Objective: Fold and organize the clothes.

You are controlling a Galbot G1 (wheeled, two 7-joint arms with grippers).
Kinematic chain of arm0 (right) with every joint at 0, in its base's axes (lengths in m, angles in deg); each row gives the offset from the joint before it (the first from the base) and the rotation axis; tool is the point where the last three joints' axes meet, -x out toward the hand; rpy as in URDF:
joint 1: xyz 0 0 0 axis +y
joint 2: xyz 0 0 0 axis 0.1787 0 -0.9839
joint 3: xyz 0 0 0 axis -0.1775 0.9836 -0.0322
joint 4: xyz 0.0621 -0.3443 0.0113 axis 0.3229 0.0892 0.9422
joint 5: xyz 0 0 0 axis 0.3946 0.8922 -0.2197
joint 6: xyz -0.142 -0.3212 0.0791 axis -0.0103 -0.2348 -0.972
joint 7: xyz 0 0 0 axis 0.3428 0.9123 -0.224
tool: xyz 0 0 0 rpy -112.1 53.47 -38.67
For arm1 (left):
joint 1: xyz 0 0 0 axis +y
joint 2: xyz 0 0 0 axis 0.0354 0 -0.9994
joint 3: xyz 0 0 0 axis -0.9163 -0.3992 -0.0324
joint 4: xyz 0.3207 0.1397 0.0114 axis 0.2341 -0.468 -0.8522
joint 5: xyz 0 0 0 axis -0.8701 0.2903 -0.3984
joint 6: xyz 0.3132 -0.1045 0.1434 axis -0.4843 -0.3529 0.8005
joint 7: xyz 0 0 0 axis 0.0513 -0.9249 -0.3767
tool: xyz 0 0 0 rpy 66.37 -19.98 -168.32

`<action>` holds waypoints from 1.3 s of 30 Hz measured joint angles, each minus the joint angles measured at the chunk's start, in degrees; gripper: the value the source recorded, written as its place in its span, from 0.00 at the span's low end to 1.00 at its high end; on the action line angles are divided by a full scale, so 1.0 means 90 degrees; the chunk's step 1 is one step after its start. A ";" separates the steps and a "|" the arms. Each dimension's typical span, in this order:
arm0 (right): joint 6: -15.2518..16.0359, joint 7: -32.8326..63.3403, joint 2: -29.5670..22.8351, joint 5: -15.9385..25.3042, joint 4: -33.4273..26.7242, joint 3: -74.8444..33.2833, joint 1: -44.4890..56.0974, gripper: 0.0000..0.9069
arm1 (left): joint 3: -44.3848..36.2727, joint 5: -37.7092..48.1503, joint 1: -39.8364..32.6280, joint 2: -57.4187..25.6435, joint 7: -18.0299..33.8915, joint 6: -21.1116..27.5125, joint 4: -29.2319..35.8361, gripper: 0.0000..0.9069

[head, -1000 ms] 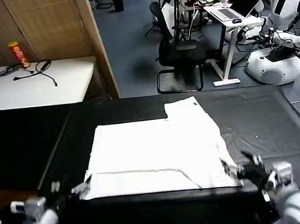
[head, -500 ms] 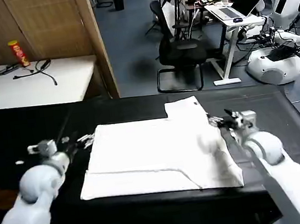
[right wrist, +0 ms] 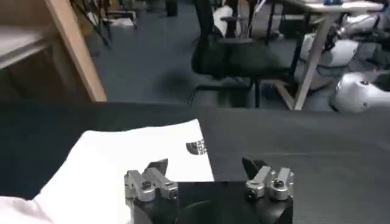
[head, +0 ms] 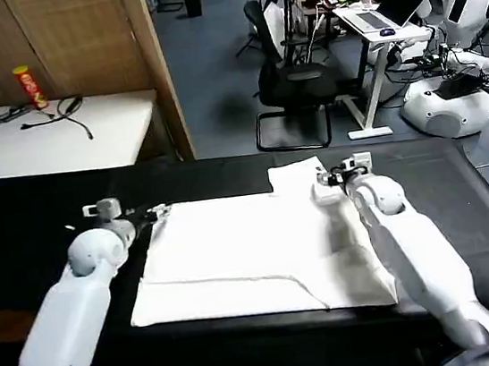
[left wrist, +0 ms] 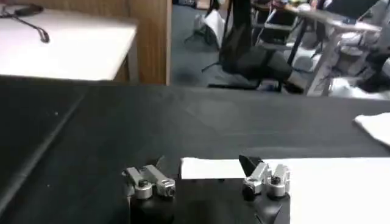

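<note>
White T-shirt (head: 254,254) lies flat on my black table (head: 428,204); left gripper (head: 151,215) at its far-left corner, right gripper (head: 332,175) over its sleeve, both spread apart

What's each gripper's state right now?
Left gripper: open, empty, at the T-shirt's far left corner.
Right gripper: open, empty, over its far right corner.

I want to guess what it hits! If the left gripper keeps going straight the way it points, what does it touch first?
Probably the T-shirt. The left gripper is open and aimed at the shirt's far left corner, which lies between its fingers on the black table. How high it hovers is hard to judge.
</note>
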 joint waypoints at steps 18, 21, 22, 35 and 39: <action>0.0102 -0.0012 -0.0118 0.0031 -0.0206 -0.0090 0.0012 0.52 | -0.0058 -0.0231 -0.0339 0.0309 -0.0286 -0.0246 -0.0843 0.15; 0.0100 -0.0021 -0.0113 0.0032 -0.0195 -0.0106 0.0036 0.30 | -0.0059 -0.0248 -0.0361 0.0357 -0.0297 -0.0257 -0.0915 0.04; 0.0096 -0.0027 -0.0111 0.0032 -0.0195 -0.0115 0.0040 0.23 | -0.0058 -0.0248 -0.0362 0.0359 -0.0312 -0.0257 -0.0923 0.02; -0.0447 -0.0381 -0.0016 0.0310 -0.0063 -0.0163 0.0181 0.06 | -0.0058 -0.0232 -0.0261 0.0312 -0.0386 -0.0212 -0.0631 0.00; -0.0679 -0.0536 0.0127 0.0349 0.0197 -0.0129 0.0311 0.06 | -0.0041 -0.0245 -0.0225 0.0262 -0.0356 -0.0238 -0.0474 0.00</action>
